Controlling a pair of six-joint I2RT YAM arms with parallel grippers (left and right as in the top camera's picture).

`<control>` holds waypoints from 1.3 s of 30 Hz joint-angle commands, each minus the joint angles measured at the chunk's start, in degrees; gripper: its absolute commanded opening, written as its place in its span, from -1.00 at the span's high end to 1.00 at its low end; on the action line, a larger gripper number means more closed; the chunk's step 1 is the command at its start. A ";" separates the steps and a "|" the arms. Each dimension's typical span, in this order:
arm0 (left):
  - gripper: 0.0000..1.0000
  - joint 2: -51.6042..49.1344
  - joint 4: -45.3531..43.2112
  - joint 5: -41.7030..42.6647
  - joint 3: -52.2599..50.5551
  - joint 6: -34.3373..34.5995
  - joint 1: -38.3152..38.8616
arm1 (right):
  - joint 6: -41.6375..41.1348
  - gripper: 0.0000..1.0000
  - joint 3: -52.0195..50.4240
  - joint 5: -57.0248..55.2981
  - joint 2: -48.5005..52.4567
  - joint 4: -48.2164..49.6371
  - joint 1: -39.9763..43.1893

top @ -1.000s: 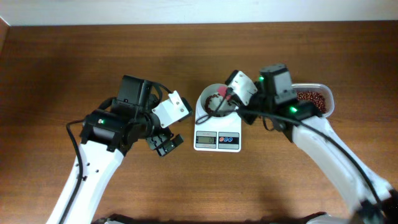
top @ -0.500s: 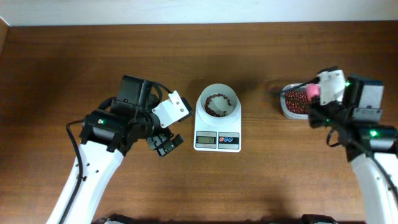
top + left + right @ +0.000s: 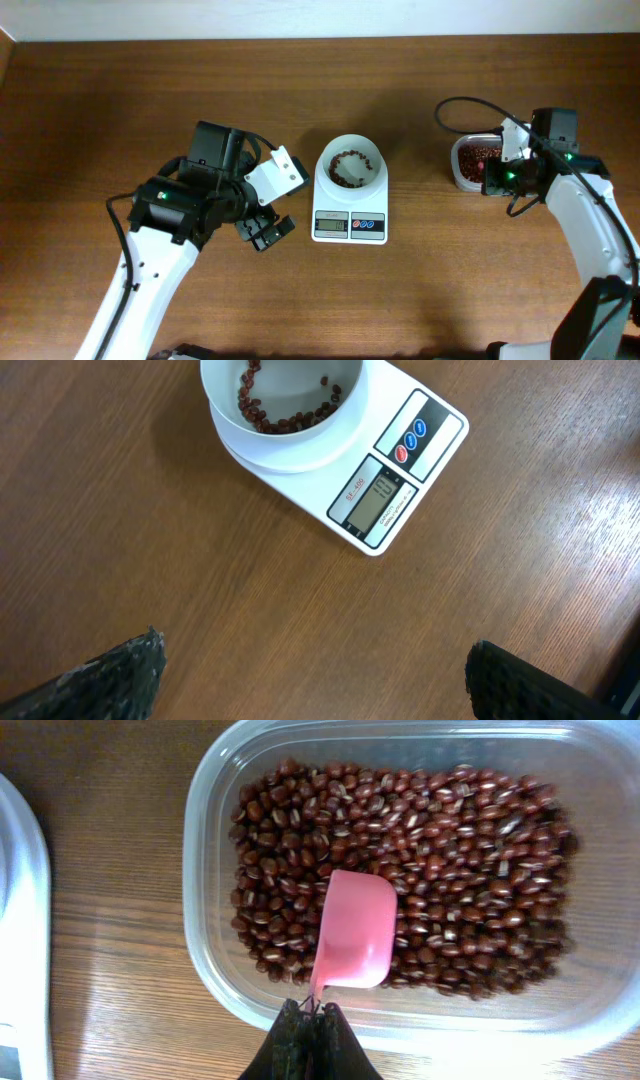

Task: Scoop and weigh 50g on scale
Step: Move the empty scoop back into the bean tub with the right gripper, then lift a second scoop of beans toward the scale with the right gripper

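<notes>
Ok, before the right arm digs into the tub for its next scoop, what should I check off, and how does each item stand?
1. Right fingers shut on the handle of the pink scoop: ok.
2. Scoop positioned over the beans inside the clear tub: ok.
3. Enough beans in the tub for a full scoop: ok.
4. Bowl seated on the scale, with some beans in it: ok.
5. Display reading short of the target: cannot tell, digits too small to read.
6. Left fingers open and apart from the scale: ok.
</notes>
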State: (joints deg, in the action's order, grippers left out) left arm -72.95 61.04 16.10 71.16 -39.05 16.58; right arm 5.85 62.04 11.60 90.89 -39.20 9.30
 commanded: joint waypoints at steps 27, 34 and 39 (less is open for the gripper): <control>-0.98 0.59 -0.07 0.66 0.85 -0.94 -0.24 | -4.87 0.92 0.11 51.01 4.31 -3.17 22.27; -0.98 0.59 -0.04 0.66 0.85 -0.94 -0.24 | -8.31 0.92 0.11 54.38 4.31 -3.21 22.27; -0.99 0.59 -0.04 0.66 0.85 -0.94 -0.24 | -10.23 0.92 0.11 57.70 4.31 -2.36 22.23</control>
State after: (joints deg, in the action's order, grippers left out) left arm -72.95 61.04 16.10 71.16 -39.07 16.58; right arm -3.27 62.02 66.08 94.89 -42.00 31.35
